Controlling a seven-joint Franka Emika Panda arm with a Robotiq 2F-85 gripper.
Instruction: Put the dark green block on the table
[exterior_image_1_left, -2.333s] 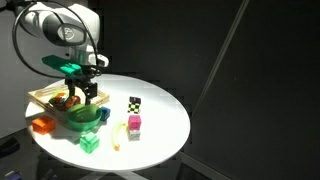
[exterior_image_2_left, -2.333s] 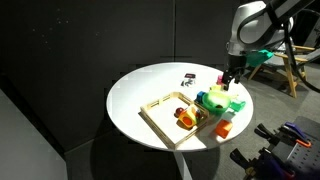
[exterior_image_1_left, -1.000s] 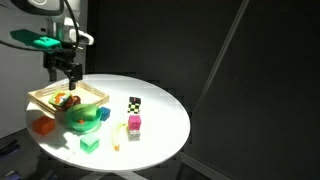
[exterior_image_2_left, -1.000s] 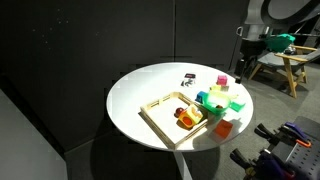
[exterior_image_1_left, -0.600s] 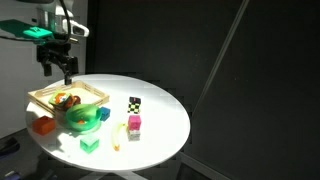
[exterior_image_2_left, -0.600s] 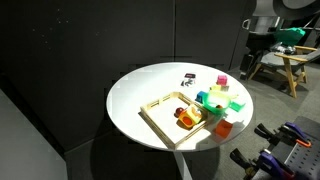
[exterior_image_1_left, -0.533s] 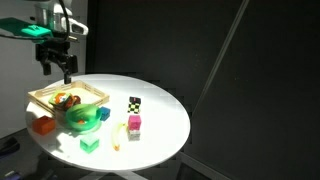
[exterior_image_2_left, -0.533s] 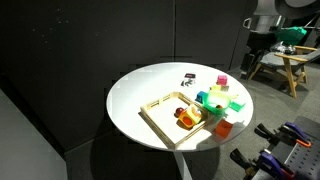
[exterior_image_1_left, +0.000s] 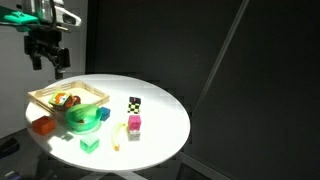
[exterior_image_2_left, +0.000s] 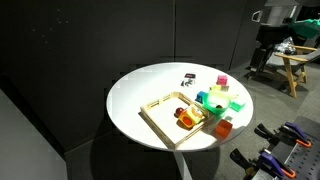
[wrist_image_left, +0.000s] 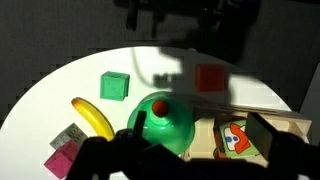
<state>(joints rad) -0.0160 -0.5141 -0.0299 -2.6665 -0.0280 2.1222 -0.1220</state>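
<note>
- Block (exterior_image_1_left: 90, 144) lies flat on the bench (exterior_image_1_left: 165, 115), near its edge, just beside the bowl (exterior_image_1_left: 85, 118).
- End effector (exterior_image_1_left: 48, 62) hangs high by the bench edge near the tray (exterior_image_1_left: 45, 95), released and empty.
- Placement looks done, so any retreat should stay clear of the bowl.

i see tray (exterior_image_1_left: 60, 92) at surface (exterior_image_1_left: 165, 128) edge, bowl (exterior_image_1_left: 84, 117) just beside tray's near side. block (exterior_image_1_left: 90, 144) on surface before bowl, apart. banana (exterior_image_1_left: 118, 133) near block; near cube (exterior_image_1_left: 134, 124) beside banana, far cube (exterior_image_1_left: 135, 103) behind it.

Black two-fingered pincer (exterior_image_1_left: 48, 64), bright green mount (exterior_image_1_left: 24, 17) above it
</note>
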